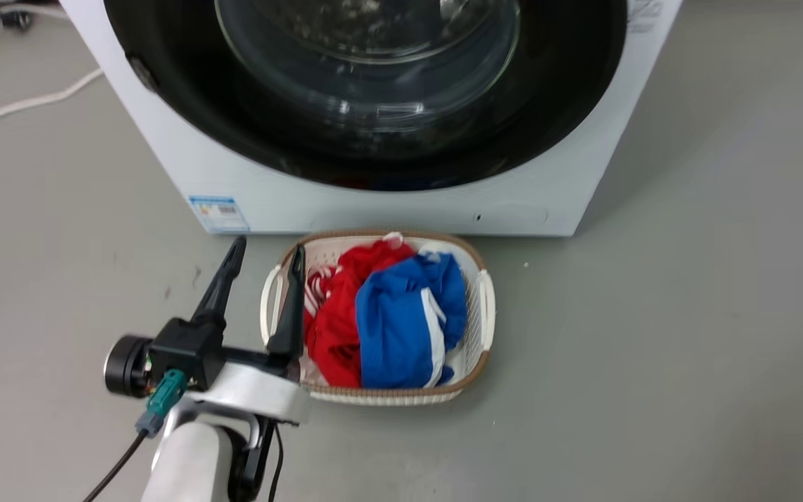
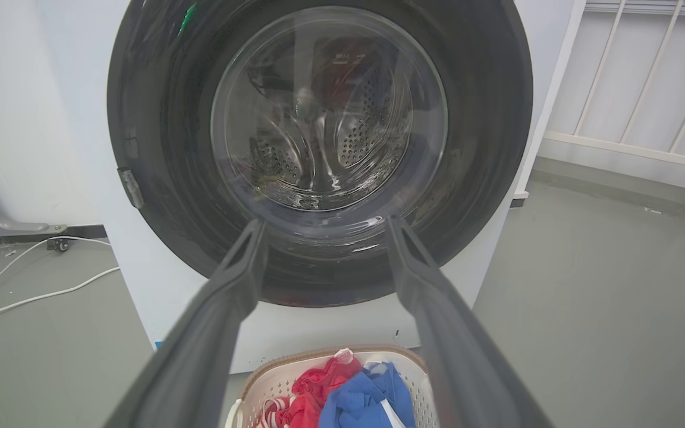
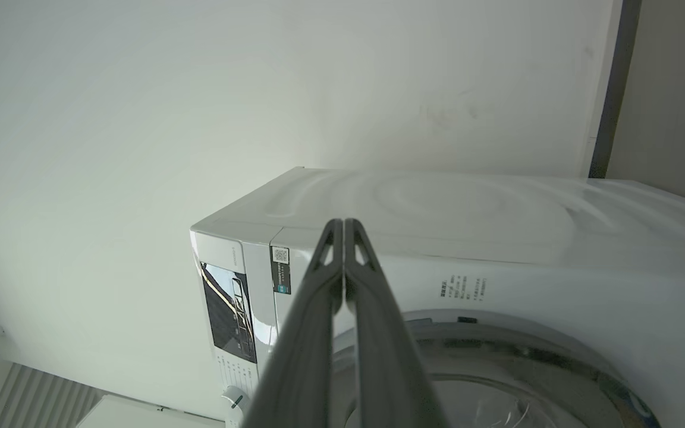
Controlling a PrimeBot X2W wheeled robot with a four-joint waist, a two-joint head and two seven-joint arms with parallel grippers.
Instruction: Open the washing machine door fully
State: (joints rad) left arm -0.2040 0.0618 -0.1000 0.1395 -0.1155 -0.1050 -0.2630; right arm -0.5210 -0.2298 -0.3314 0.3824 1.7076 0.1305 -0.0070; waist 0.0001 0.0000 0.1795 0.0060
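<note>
The washing machine door [image 1: 366, 90] is a big round one with a glossy black rim and a clear bulging glass window, lying shut against the white machine [image 1: 401, 202]. Its rim and window [image 2: 327, 113] face me in the left wrist view, and its upper edge [image 3: 497, 351] shows in the right wrist view. My left gripper [image 1: 265, 254] stands open well above the floor in front of the machine, apart from the door, nothing between its fingers [image 2: 241, 279]. The right gripper [image 3: 343, 223] is shut and empty, pointing at the machine's top front edge.
A white basket [image 1: 483, 307] with red and blue clothes sits on the grey floor right below the door, lower than my left gripper. White cables [image 1: 25, 104] lie on the floor to the left. A white railing [image 2: 634, 148] stands right of the machine.
</note>
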